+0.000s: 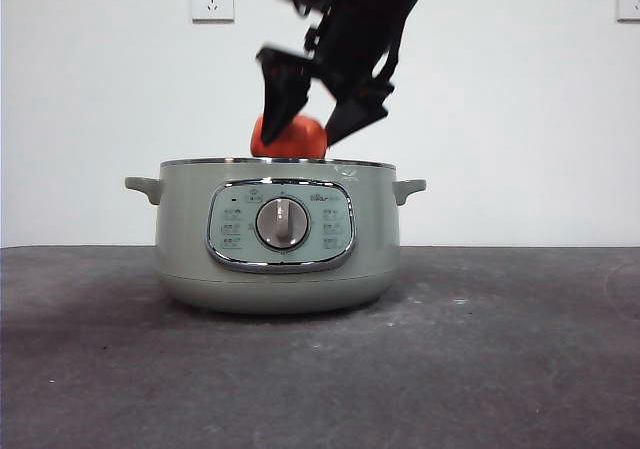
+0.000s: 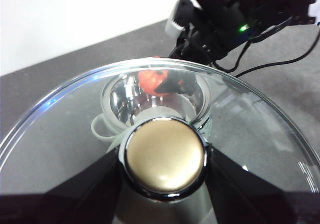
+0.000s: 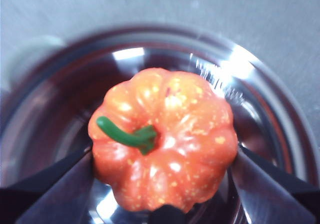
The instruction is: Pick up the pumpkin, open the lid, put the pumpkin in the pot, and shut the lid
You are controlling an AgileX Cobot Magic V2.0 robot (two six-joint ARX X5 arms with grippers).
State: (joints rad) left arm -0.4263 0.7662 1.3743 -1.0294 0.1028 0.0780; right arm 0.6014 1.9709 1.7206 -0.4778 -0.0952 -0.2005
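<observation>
Starting with the front view, the pot [image 1: 277,237] is seen at the centre of the frame on the dark tabletop [image 1: 500,369], uncovered, with its dial facing the camera. The right hand [image 1: 312,119] enters from the top centre, its two black jaws closed against the sides of the pumpkin [image 1: 290,139]. The pumpkin is held just above the rim, its lower part apparently at rim level; whether it has passed below the rim cannot be told from here.

In the left wrist view, the lid [image 2: 250,119] fills the lower frame. The left hand [image 2: 165,156] is clamped on the lid's knob [image 2: 165,154], a jaw on either side. Through the glass, the pot [image 2: 117,102] and the pumpkin [image 2: 150,79] are visible in the upper centre, with the right arm above them. The lid is thus held aloft and clear of the pot.

In the right wrist view, the pumpkin [image 3: 165,139] is centred over the pot's polished bowl [image 3: 45,119], stem up, gripped at its widest ribs.

The pumpkin is judged to be light and rigid, with a glossy skin that may slip; a grip across the widest part is preferred, never on the thin stem. The glass lid is judged heavier and breakable, and is best taken by the knob only.
</observation>
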